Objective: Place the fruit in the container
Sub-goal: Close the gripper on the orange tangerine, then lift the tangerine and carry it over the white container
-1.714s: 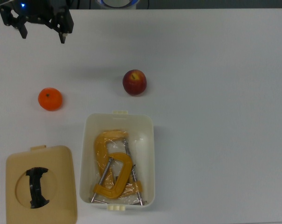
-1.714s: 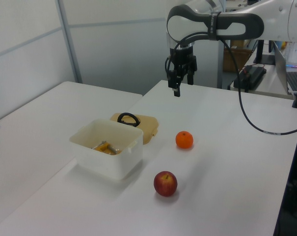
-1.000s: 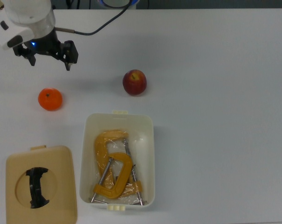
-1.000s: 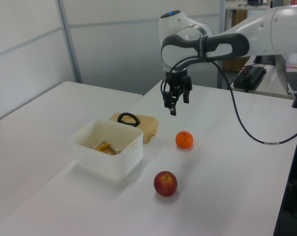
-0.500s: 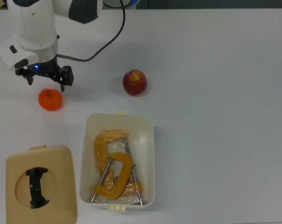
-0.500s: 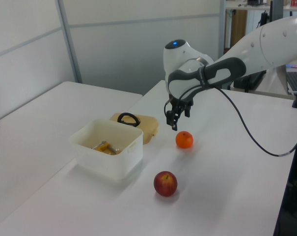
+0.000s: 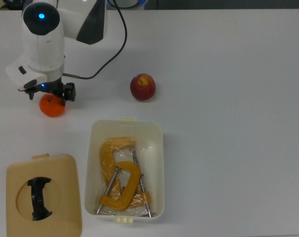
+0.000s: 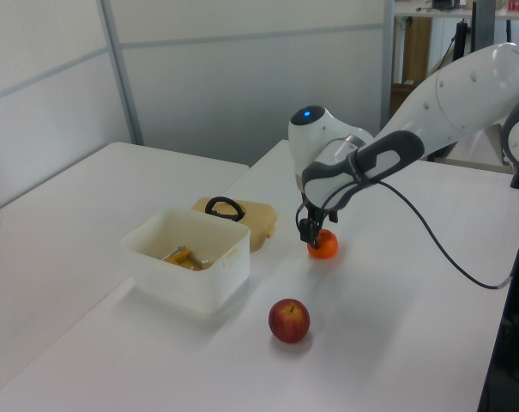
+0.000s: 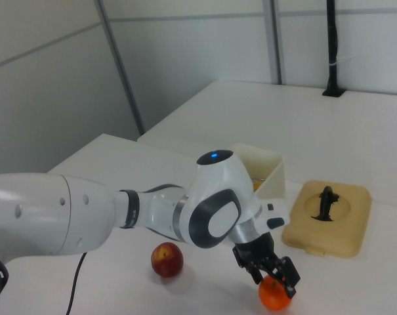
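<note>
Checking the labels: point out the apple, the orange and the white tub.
apple [image 7: 143, 88], top view, middle of its red top.
orange [image 7: 52, 107], top view, visible lower part.
white tub [image 7: 160, 163], top view, rim on the top view's right.

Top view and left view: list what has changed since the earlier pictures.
The black two-finger gripper came down from the top view's upper left onto the bright orange round fruit, its fingers open around it. The dark red apple, white rectangular plastic tub and flat tan lid stayed put.
</note>
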You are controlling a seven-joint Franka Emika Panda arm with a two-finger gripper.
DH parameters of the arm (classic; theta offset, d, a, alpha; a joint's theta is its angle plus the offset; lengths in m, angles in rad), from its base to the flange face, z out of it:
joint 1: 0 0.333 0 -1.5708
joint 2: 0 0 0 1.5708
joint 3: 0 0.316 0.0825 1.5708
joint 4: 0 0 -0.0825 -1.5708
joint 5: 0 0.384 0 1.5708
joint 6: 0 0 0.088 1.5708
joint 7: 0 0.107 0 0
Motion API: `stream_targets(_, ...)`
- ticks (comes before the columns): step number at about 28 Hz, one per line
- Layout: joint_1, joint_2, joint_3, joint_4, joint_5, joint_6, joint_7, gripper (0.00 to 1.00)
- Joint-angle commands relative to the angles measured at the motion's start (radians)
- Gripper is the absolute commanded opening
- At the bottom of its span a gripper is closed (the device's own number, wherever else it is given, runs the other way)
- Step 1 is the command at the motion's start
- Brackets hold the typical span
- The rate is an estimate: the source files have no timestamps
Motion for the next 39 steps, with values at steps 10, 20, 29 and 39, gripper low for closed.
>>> stream_targets(10,0.011,0.028,-0.001,-0.036,-0.116,0.061,0.129,0.44)
stream_targets(20,0.011,-0.048,0.010,0.002,-0.021,0.048,0.143,0.00)
stream_targets(29,0.044,-0.048,0.015,0.189,0.177,-0.037,0.184,0.00)
stream_targets(39,0.146,0.027,0.015,0.285,0.171,-0.026,0.376,0.00)
